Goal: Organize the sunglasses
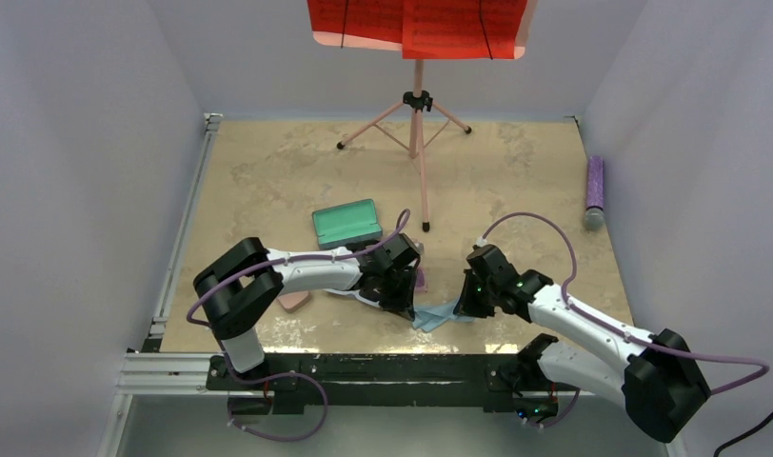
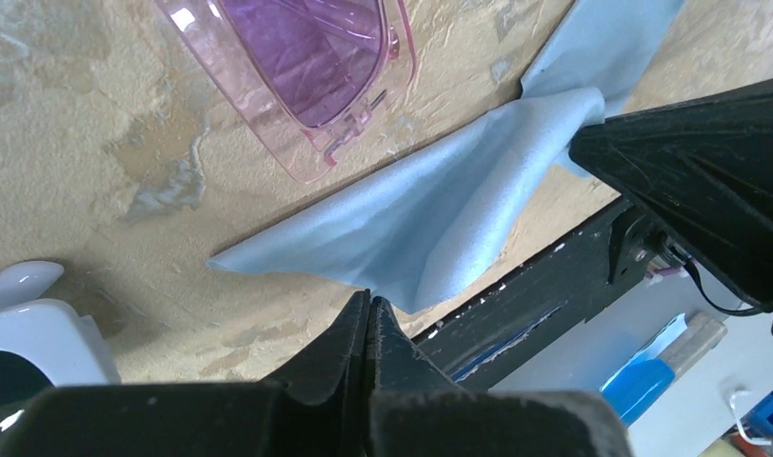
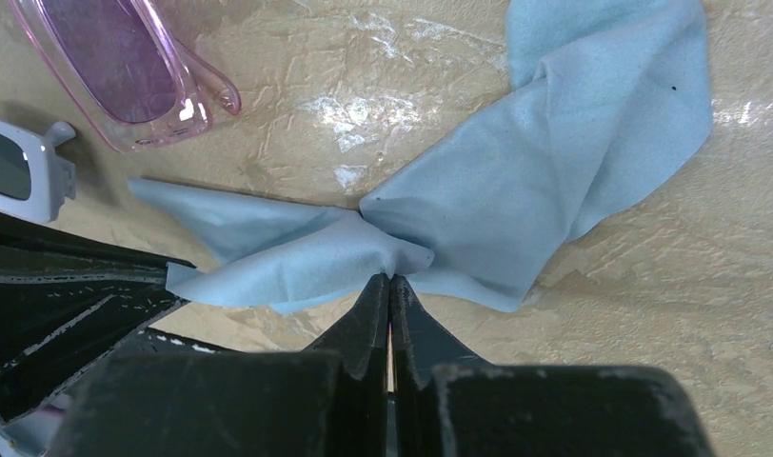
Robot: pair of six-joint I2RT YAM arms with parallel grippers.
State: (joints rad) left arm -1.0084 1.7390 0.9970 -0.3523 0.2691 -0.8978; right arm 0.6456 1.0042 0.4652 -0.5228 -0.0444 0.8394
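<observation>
The right gripper (image 3: 390, 278) pinches the blue cloth (image 3: 554, 143), the left gripper (image 2: 368, 312) is closed at its edge, hold unclear: draw it taut without sweeping the pink sunglasses (image 2: 307, 67) and white sunglasses (image 3: 21, 167) beside it, by the near edge of the worktop (image 1: 268, 171).

1 top camera looks down from behind the arm bases (image 1: 238, 354); 2 wrist cameras peer closely past the left gripper (image 2: 368, 307) and right gripper (image 3: 390, 284), sharing the light blue cloth (image 2: 440, 209) beyond both.
</observation>
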